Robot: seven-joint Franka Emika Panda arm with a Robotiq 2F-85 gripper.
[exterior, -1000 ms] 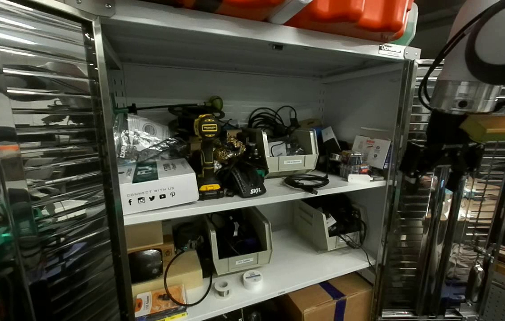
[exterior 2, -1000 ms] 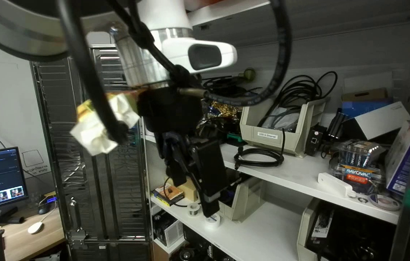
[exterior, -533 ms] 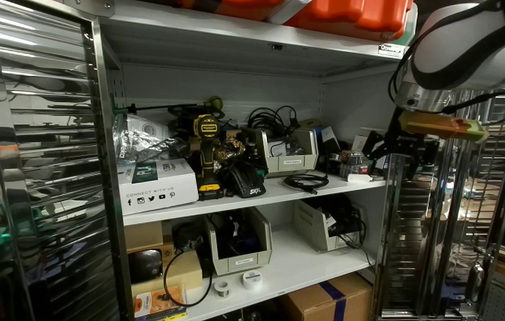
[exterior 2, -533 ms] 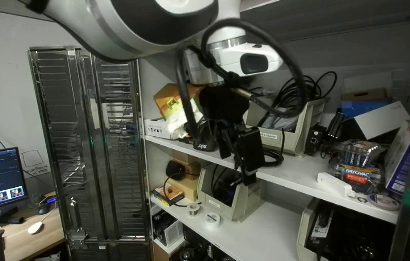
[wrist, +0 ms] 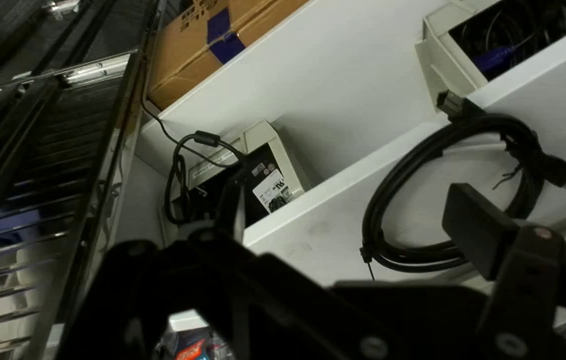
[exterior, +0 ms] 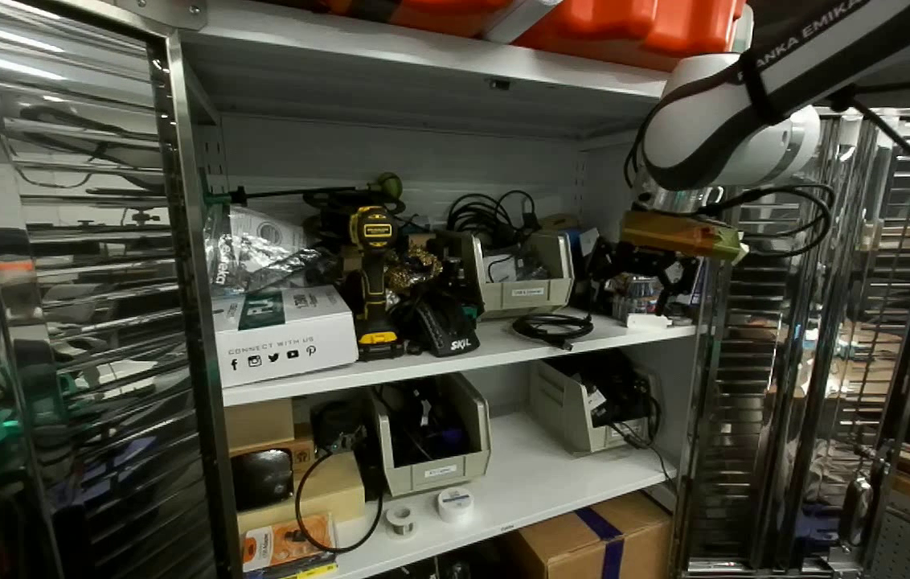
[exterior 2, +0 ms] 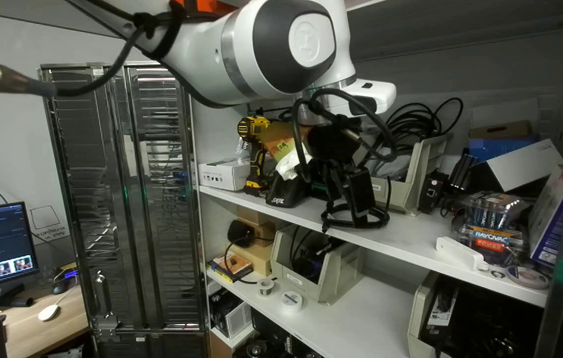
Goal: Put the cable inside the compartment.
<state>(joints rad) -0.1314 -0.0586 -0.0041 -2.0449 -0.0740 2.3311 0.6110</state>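
We see the white arm (exterior 2: 261, 54) reach in from above and in front of the upper grey bin (exterior: 527, 301), sloping down and then bending so that the gripper (wrist: 353, 210) hangs with its jaws pointing downward. In an exterior view we find the gripper just right of that bin, with a yellow-and-orange block (exterior: 676, 232) close against it. In the wrist view the jaws stand wide apart and hold nothing. Our black cable (wrist: 374, 215) lies coiled on the floor of the upper bay (exterior: 463, 149), directly in front of the same bin. One jaw overlaps the coil in the wrist view; we cannot tell from there how near it is.

Against a second ago, the arm has moved a good way toward the bin. We then had the gripper well to the bin's right, before a steel door (exterior: 744, 450); now it is near the bin, partly covering the battery packs (exterior 2: 493, 223) on the bin's right. In an exterior view a yellow-and-black drill (exterior 2: 251, 128) and a white box (exterior 2: 224, 175), both left of the bin, were largely hidden by the arm and gripper and now show, while the gripper now hides most of the bin's label (exterior 2: 376, 187). The jaws were spread then too. The cable has kept its place in front of the bin, as have the drill, the white box and the battery packs to either side of it.
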